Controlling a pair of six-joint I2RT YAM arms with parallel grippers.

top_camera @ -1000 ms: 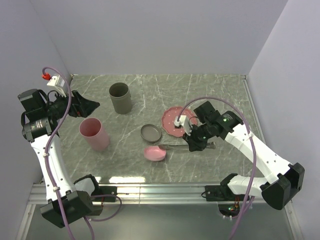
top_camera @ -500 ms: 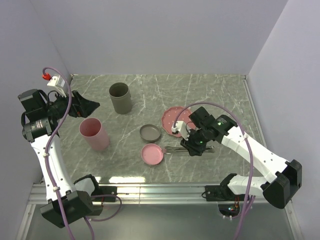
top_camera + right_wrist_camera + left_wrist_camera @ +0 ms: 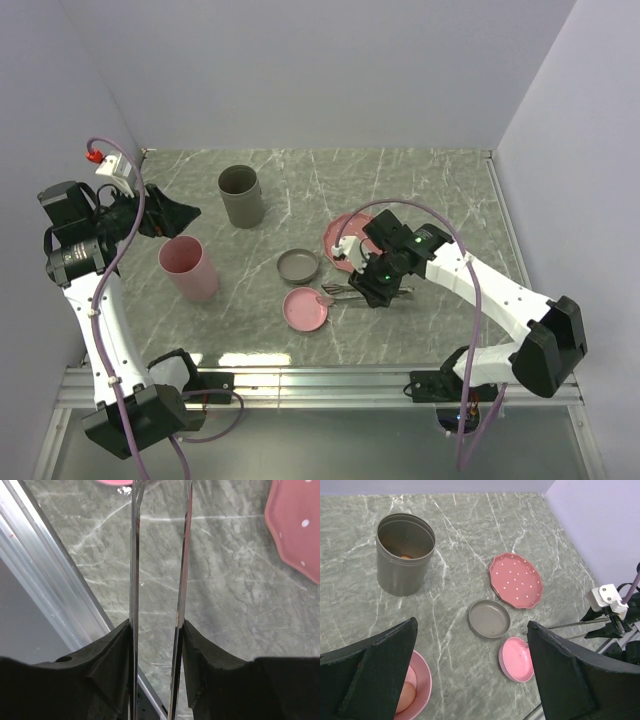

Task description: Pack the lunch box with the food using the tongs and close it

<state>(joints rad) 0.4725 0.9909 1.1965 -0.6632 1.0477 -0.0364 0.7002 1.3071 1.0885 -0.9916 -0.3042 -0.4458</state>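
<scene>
The right gripper (image 3: 157,640) is pinching the tongs (image 3: 134,555), its pads pressed on the outsides of the two thin arms, which stand a little apart. The tongs reach from just in front of the dotted pink plate (image 3: 340,235) towards the pink lid (image 3: 304,309) at its near left. They look like thin, springy metal, light and slippery I'd say, best gripped well back from the tips so a squeeze closes them. The left gripper (image 3: 172,214) hangs spread wide, far left of the plate. The plate looks bare. Left of it, the pink cup (image 3: 422,680) holds the peach egg-shaped piece (image 3: 405,695), and the grey tin (image 3: 402,575) shows something orange (image 3: 406,556) inside. The grey lid (image 3: 489,619) lies just beside the plate.
</scene>
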